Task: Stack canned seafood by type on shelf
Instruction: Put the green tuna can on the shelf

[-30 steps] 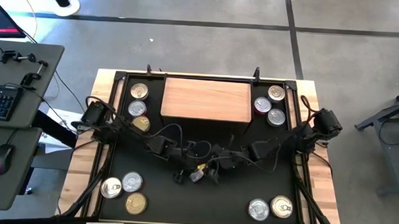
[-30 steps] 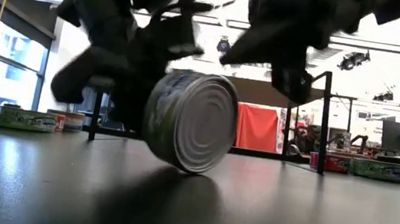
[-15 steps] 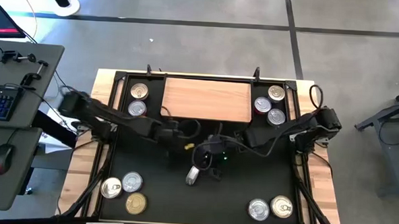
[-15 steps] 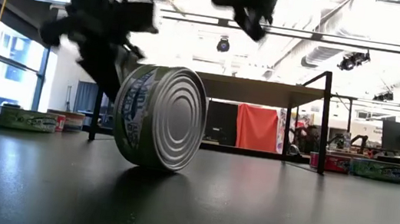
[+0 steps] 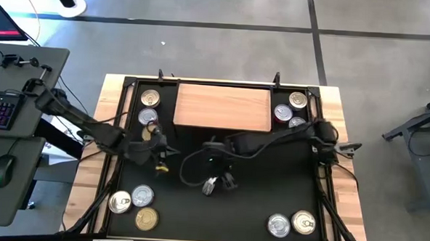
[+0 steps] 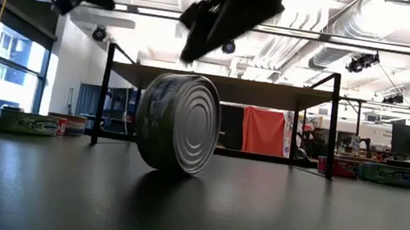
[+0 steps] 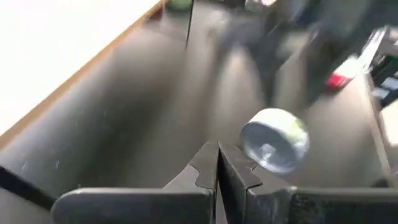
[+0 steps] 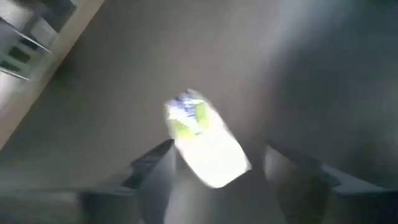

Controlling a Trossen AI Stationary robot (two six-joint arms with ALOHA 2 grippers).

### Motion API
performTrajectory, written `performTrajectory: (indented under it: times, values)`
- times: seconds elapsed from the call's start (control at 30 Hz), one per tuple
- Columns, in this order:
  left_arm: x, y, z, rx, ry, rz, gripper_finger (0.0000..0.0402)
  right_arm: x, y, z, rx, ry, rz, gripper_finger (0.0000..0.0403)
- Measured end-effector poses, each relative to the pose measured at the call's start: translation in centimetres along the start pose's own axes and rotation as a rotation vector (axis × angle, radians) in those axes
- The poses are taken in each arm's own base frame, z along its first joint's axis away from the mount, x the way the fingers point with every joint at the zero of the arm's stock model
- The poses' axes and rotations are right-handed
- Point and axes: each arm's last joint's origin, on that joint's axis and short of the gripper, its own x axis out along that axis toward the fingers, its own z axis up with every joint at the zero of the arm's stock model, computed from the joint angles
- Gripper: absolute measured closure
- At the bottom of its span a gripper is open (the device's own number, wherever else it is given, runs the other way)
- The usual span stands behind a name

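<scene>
The tin (image 6: 178, 124) stands on edge mid-frame, rigid, slick, apt to roll. Right gripper (image 5: 228, 181), fingers spread, hangs above; left gripper (image 5: 160, 159), fingers pressed together. Best pinched across its flat lids.

High view overhead, low view table-level; both share tipped can (image 5: 210, 186) mid-mat.

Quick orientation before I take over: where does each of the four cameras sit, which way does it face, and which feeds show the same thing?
High view: overhead, straight down on the shelf; both arms, left gripper and right gripper over the mat.
Low view: table height, level across; can on its edge, arms above.
Left wrist view: past shut fingers toward that can.
Right wrist view: past spread fingers down onto the can.
Shared: all four show this can.
</scene>
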Motion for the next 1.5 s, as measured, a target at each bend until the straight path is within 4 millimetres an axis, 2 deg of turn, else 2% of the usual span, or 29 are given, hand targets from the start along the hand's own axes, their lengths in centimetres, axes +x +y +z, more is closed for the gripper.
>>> performTrajectory:
  times: [0.07, 0.17, 0.33, 0.63, 0.77, 0.93, 1.0, 1.13, 1.27, 1.33, 1.43, 1.5]
  values:
    - [-0.5, -0.3, 0.2, -0.008, -0.041, -0.006, 0.0402, 0.5, -0.3, 0.3, -0.042, 0.054, -0.007, 0.0134]
    - [-0.8, -0.6, 0.2, -0.014, -0.071, -0.006, 0.0402, 0.8, -0.6, 0.7, -0.102, 0.09, 0.022, 0.012]
    - [-0.7, -0.7, 0.1, -0.008, -0.063, -0.006, 0.0402, 2.4, -0.6, 0.1, -0.145, 0.183, 0.074, 0.012]
    - [-0.7, -0.7, 0.1, 0.01, -0.064, -0.007, 0.0402, 4.9, -1.5, -0.9, -0.19, 0.304, -0.036, 0.0125]
    - [-1.0, -1.2, 1.0, -0.061, -0.142, -0.065, 0.0402, 4.9, -1.6, -0.9, -0.197, 0.326, -0.083, 0.017]
    - [-2.5, -1.9, 3.6, -0.055, -0.342, -0.24, 0.0401, 4.8, -1.6, -1.0, -0.16, 0.337, -0.09, 0.0285]
    - [-3.4, -1.9, 4.5, -0.03, -0.429, -0.272, 0.0402, 4.5, -1.5, -1.0, -0.132, 0.339, -0.082, 0.0286]
    - [-5.3, -1.2, 5.9, 0.024, -0.569, -0.285, 0.0401, 2.0, -1.0, -0.4, -0.09, 0.317, -0.088, 0.0286]
    - [-7.2, -0.1, 6.7, 0.03, -0.655, -0.283, 0.0401, -3.5, -0.4, 1.7, -0.042, 0.189, -0.161, 0.0286]
    - [-7.9, 0.5, 6.9, -0.049, -0.676, -0.288, 0.0401, -6.6, -0.1, 2.6, -0.015, 0.117, -0.242, 0.0286]
    - [-8.7, 1.3, 7.3, -0.192, -0.698, -0.29, 0.0402, -10.4, 0.1, 3.1, 0.016, 0.071, -0.397, 0.0286]
    - [-8.9, 1.6, 7.5, -0.231, -0.711, -0.296, 0.0402, -12.3, 0.1, 2.7, 0.032, 0.089, -0.501, 0.0286]
